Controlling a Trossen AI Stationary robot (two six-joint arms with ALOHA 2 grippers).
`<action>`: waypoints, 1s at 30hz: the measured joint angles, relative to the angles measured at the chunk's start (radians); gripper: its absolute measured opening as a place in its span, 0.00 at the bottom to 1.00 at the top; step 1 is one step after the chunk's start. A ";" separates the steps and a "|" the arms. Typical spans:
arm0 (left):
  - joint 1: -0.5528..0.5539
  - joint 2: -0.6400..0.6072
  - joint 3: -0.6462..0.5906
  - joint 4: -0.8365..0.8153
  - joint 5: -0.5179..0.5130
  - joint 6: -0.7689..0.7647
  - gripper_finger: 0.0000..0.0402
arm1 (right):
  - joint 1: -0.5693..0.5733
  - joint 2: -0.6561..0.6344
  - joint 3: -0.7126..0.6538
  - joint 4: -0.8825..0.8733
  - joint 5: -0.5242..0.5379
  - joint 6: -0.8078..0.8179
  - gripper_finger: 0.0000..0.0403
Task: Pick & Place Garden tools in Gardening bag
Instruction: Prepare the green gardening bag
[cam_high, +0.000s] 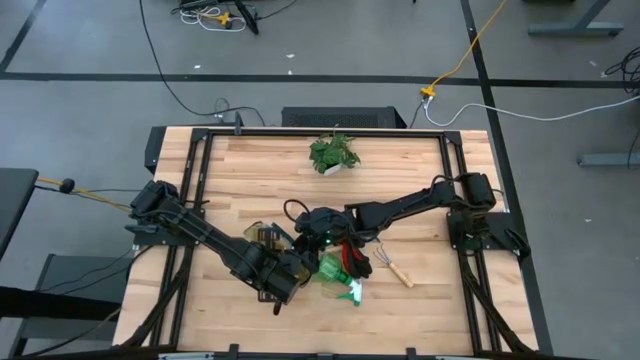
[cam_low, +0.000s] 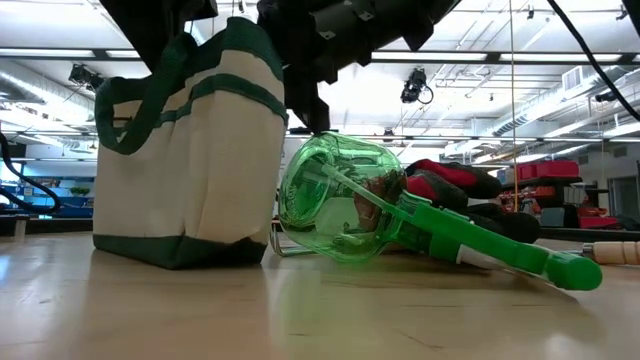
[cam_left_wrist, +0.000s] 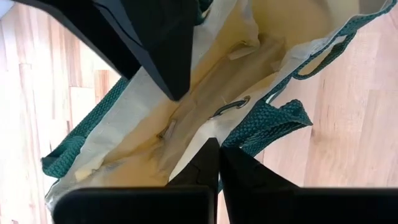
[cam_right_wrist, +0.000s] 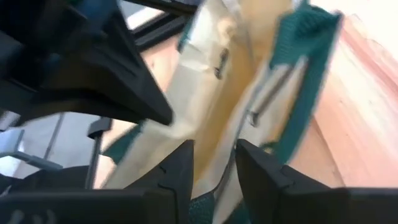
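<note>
You have a light wooden desk (cam_high: 240, 170) with black rails along its sides. Near its far edge stands a small leafy plant (cam_high: 333, 153) in a white pot, well apart from everything else. In the middle of the desk sits the cream bag (cam_low: 185, 165) with dark green trim, upright on its base. Just beside it lies a green see-through sprayer (cam_low: 400, 205) on its side, touching the desk. Behind it rest the red gloves (cam_low: 450, 178), and beyond them a wooden-handled rake (cam_high: 393, 266) lies flat.
</note>
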 joint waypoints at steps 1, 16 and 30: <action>0.000 0.000 0.000 0.000 0.007 0.000 0.04 | 0.000 0.000 0.000 -0.006 0.005 0.000 0.28; 0.000 0.000 0.000 0.004 0.062 0.018 0.02 | 0.000 0.000 0.091 -0.180 0.045 -0.072 0.01; -0.034 0.000 0.000 0.003 0.155 0.018 0.01 | -0.017 0.000 0.171 -0.372 0.125 -0.107 0.00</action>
